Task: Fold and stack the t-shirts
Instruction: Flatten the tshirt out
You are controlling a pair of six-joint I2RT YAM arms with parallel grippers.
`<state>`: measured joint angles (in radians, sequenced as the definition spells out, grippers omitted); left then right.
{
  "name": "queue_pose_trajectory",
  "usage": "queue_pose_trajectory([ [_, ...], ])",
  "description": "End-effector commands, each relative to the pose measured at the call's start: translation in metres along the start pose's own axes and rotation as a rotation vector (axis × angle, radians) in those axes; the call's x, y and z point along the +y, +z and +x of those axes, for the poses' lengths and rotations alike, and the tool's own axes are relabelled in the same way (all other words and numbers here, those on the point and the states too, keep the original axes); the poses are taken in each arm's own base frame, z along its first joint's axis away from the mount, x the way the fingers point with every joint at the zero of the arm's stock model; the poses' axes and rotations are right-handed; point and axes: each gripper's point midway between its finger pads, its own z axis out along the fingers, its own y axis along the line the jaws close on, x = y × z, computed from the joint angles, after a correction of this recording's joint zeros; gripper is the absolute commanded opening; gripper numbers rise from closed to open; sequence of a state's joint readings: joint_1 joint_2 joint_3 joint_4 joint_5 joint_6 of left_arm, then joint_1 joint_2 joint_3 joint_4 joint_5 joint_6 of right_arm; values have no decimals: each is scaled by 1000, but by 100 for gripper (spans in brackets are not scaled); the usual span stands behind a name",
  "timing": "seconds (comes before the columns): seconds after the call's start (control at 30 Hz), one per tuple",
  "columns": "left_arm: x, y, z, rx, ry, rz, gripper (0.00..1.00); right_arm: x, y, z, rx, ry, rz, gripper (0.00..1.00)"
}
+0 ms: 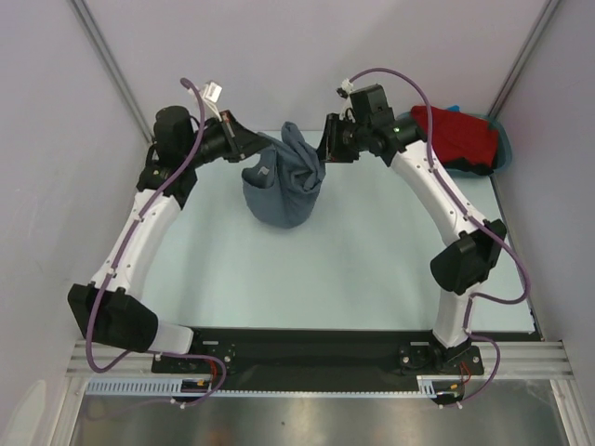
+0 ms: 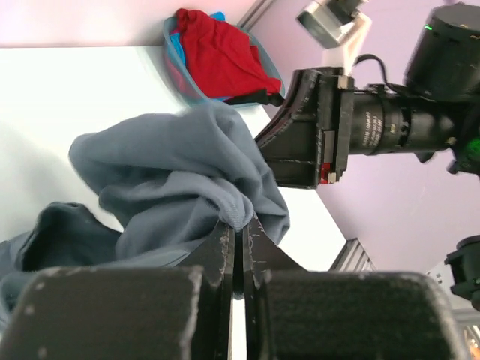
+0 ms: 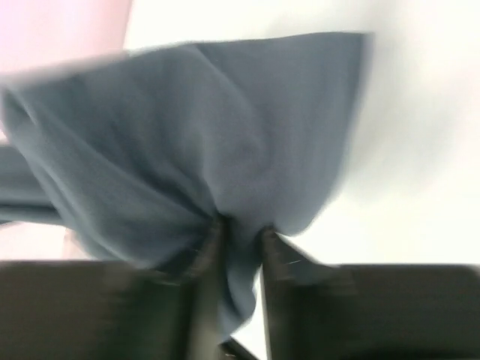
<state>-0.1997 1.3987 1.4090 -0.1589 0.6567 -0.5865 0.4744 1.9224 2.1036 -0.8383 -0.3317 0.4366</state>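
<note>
Nearest the camera, the left arm [image 1: 139,232] and the right arm [image 1: 437,186] rise from the front edge of the pale tabletop [image 1: 363,279] and curve inward toward each other over its far half. Between them hangs the grey t-shirt [image 1: 284,190], bunched into a loose pouch. Its lower bulge is down at the tabletop, though the overhead view does not show whether it touches. The left tool [image 1: 251,146] is clenched on the shirt's left upper edge. Its wrist view shows the two fingers pressed together with a fold of grey cloth nipped at their tips. The right tool [image 1: 325,149] faces it from the other side and grasps the shirt's right upper edge. Its blurred wrist view shows cloth gathered into the narrow gap between the fingers, with creases fanning out from that spot. The two tools sit near one another with a peak of cloth standing up between them. Farther back, in the far right corner, the teal tub [image 1: 503,144] holds the crumpled red t-shirt [image 1: 456,135], with a bit of black cloth [image 1: 476,170] at its near side.
</note>
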Motion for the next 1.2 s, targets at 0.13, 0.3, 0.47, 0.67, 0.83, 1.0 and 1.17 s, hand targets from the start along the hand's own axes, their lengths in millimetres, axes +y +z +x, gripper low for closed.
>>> queue_pose_trajectory([
  [0.13, -48, -34, -36, -51, 172, 50, 0, -36, -46, -16, -156, -102, 272, 36],
  [0.3, -56, -49, -39, -20, 226, 10, 0, -44, -49, -15, -181, -99, 305, 51],
  [0.47, -64, -60, -48, 8, 276, -16, 0, -28, -31, -5, -137, -86, 200, 54],
  [0.67, -95, -92, -87, -73, 389, -58, 0, -10, 6, -1, -81, -48, 56, 56],
  [0.83, -138, -114, -106, -94, 402, 68, 0, -2, 41, -7, -41, -27, -18, 57],
  [1.0, -203, -134, -115, -103, 363, 373, 0, -3, 63, -1, -5, -1, -36, 57],
  [1.17, -245, -149, -107, 11, 311, 643, 0, -12, 68, -1, -21, -2, 1, 57],
])
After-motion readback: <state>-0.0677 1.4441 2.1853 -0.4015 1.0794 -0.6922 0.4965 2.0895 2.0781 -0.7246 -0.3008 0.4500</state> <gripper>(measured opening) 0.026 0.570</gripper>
